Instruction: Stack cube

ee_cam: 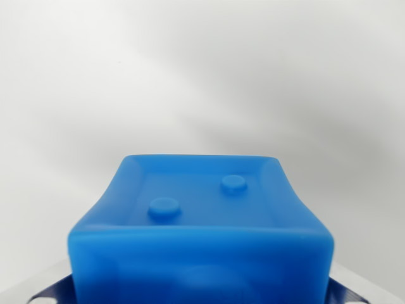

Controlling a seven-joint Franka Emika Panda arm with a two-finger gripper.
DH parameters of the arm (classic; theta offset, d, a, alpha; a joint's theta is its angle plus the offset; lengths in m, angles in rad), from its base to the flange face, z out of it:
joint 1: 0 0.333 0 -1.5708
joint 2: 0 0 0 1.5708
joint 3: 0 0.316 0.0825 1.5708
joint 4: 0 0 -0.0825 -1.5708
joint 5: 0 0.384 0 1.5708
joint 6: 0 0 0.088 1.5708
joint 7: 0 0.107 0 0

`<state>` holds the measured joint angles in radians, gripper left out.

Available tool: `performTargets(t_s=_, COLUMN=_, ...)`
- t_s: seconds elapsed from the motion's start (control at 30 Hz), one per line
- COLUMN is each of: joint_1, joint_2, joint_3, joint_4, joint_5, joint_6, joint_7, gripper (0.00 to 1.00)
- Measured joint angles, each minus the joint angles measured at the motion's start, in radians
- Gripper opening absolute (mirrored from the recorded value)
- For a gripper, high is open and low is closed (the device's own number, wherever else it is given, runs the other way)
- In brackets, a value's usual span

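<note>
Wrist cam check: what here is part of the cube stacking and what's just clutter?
Belongs to the job:
- blue cube, filling the lower frame, two round studs on its recessed face
- gripper parts at the bottom corners, too little shown to read the jaws

Lying about:
- nothing visible; only the plain white surface behind. No second cube shows.

You had a blue cube that read as moulded plastic, smooth, with a soft satin sheen and slightly translucent, glowing edges. Its recessed top face carried two raised studs of the same plastic. The white surface behind looked matt and featureless. Bits at the lower corners looked glossy, material unclear.
</note>
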<state>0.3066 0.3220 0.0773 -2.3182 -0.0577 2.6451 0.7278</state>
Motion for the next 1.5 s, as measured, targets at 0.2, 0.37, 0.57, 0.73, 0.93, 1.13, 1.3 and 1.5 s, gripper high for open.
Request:
performTargets(t_s=0.2, joint_1=-0.02, joint_2=0.0, joint_3=0.0, joint_4=-0.001, joint_5=0.002, joint_6=-0.003, joint_7=-0.024, gripper=0.0)
performTargets(t_s=0.37, joint_1=-0.038, joint_2=-0.007, joint_3=-0.001, joint_4=-0.001, joint_5=0.004, joint_6=-0.01, joint_7=-0.047, gripper=0.0)
performTargets(t_s=0.57, joint_1=-0.057, joint_2=-0.014, joint_3=-0.001, joint_4=-0.001, joint_5=0.006, joint_6=-0.016, joint_7=-0.072, gripper=0.0)
performTargets(t_s=0.73, joint_1=-0.074, joint_2=-0.019, joint_3=-0.001, joint_4=-0.001, joint_5=0.007, joint_6=-0.022, joint_7=-0.095, gripper=0.0)
performTargets(t_s=0.93, joint_1=-0.093, joint_2=-0.026, joint_3=-0.001, joint_4=0.0, joint_5=0.008, joint_6=-0.031, joint_7=-0.121, gripper=0.0)
performTargets(t_s=1.13, joint_1=-0.115, joint_2=-0.032, joint_3=-0.001, joint_4=0.003, joint_5=0.009, joint_6=-0.04, joint_7=-0.148, gripper=0.0)
performTargets(t_s=1.3, joint_1=-0.131, joint_2=-0.036, joint_3=-0.002, joint_4=0.006, joint_5=0.011, joint_6=-0.047, joint_7=-0.17, gripper=0.0)
performTargets(t_s=1.5, joint_1=-0.151, joint_2=-0.04, joint_3=-0.002, joint_4=0.011, joint_5=0.013, joint_6=-0.056, joint_7=-0.196, gripper=0.0)
